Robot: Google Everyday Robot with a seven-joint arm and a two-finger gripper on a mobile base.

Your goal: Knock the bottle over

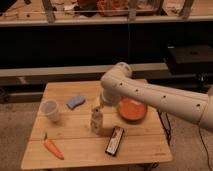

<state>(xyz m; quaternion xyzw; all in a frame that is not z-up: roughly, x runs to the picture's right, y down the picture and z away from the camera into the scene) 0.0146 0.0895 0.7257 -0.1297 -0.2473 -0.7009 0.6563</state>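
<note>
The wooden tabletop (75, 145) fills the lower left of the scene, with dark shelving behind it on the far side. My white arm (160, 97) reaches in from the right, bends at a rounded elbow over the middle of the tabletop, and drops toward its centre. An orange bowl (132, 109) sits on the right part, partly behind my arm. Near the front edge lies a dark flat package (115, 141), and at the near left corner an orange carrot (52, 148). A clear plastic cup (50, 110) stands at the left, with a blue sponge (75, 102) just beyond it to the right. The bottle (96, 121) stands upright near the centre. My end effector (97, 103) hangs just above and slightly behind the bottle's top, very close to it; whether they touch I cannot tell, but it is open.
</note>
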